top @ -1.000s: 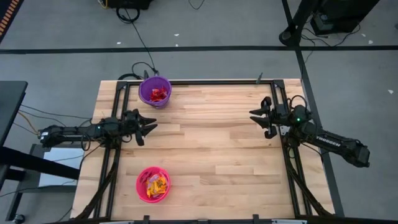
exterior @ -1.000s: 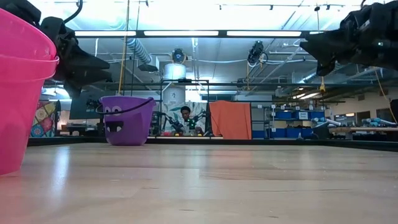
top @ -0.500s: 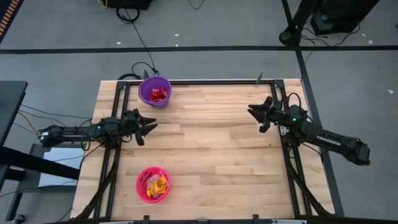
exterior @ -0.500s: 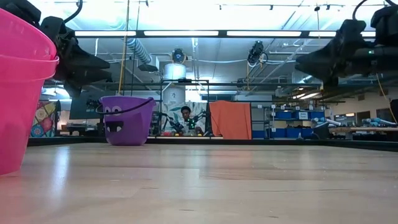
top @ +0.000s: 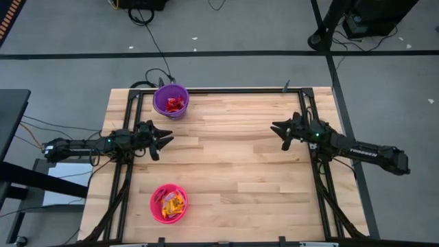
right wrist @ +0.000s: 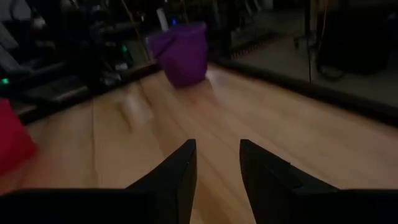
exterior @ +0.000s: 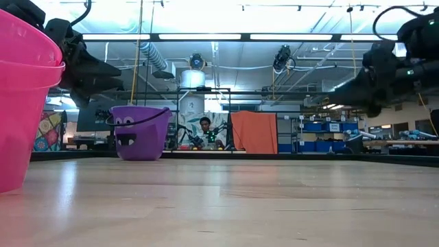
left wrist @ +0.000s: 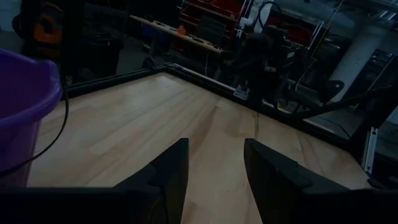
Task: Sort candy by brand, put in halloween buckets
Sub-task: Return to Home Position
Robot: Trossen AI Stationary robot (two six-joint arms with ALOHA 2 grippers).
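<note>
Purple bucket [top: 156,103] and pink bucket [top: 153,204] are loaded; left gripper [top: 164,140] and right gripper [top: 278,134], parted and empty, should be retracted clear.

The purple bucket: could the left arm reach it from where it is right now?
Probably yes. The left gripper hangs open above the table, and the purple bucket stands close by at the far edge, with nothing lying between them in the high view.

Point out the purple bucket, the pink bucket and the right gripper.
purple bucket [top: 160,97]: high view, left inner wall.
pink bucket [top: 155,200]: high view, left inner wall.
right gripper [top: 279,136]: high view, midway between its open fingertips.
</note>
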